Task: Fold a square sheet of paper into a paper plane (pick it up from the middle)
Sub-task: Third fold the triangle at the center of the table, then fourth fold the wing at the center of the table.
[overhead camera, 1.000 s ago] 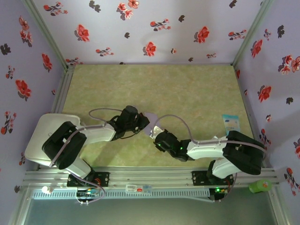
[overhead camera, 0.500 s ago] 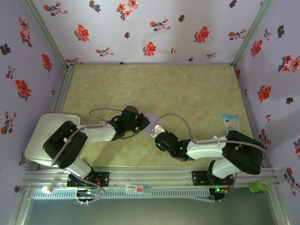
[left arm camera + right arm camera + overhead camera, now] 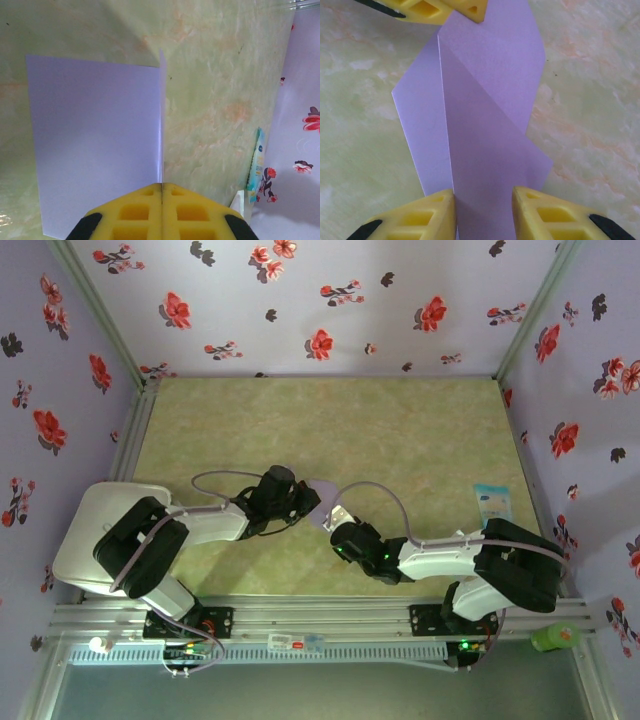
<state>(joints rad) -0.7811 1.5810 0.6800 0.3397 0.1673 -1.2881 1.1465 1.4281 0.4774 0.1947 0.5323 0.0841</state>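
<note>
Evidently only the early folds of the paper plane are done. The sheet of paper point(image 3: 485, 125) is creased along its length and a slanted flap is laid across it. No slim, pointed dart is formed yet, and the narrowing and wing folds are judged to be left.

The left gripper point(image 3: 161, 187) is seen with its yellow fingers point(image 3: 135, 210) pressed together. A thin raised edge of the sheet is pinched in the seam between them, while the rest of the sheet is spread flat to the left of that edge.

The right gripper point(image 3: 484, 192) is shown with its fingers point(image 3: 427, 220) spread, one on each side of the near end of the sheet. The paper runs through the gap, and no clamping on it can be made out.

Seen from above, the sheet is found near the middle of the table point(image 3: 400, 430), between the two grippers and largely covered by them. It appears to be lying on the surface, as far as can be told.

A small light-blue card point(image 3: 491, 502) is left well apart at the right edge of the table, close to the flowered wall point(image 3: 300, 300) that encloses the scene.
</note>
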